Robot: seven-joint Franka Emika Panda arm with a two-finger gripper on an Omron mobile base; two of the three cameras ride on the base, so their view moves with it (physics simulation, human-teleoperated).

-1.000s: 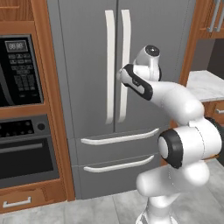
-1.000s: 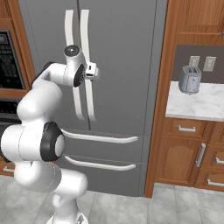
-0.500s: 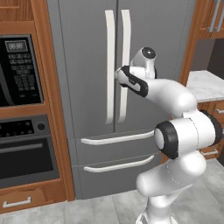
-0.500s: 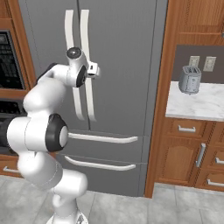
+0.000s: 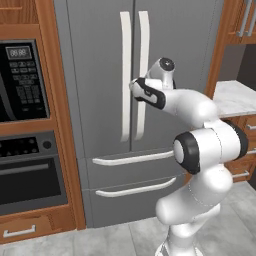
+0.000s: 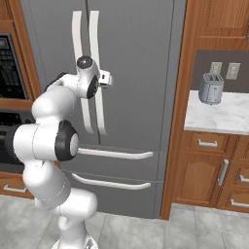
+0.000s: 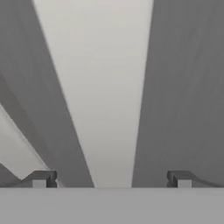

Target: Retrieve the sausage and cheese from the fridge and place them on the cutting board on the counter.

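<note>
Our gripper (image 7: 111, 179) stands with its jaws spread wide and nothing between the fingertips (image 7: 41, 178). We frame a pale handle (image 7: 105, 87) of the fridge (image 5: 100, 75) in the gap between them; whether either tip touches it we cannot tell. In the hand view the handle runs as a broad light band up the middle, with grey door panel on both sides and a second pale strip at the lower left corner.

From the base views we see our hand (image 6: 99, 78) raised against the pair of long curved handles where the two upper doors meet, at about their mid-height. Both upper doors are shut, as are the two drawers (image 5: 132, 172) below them, each with a pale horizontal bar.

To the fridge's left we note a black microwave (image 5: 22, 82) over a black oven (image 5: 27, 172), set in brown wood cabinetry; the keypad markings and the small display are too blurred to read. To the fridge's right, a silver toaster (image 6: 211, 88) stands on a marbled wall counter (image 6: 219, 114), below two wall outlets (image 6: 224, 70).
</note>
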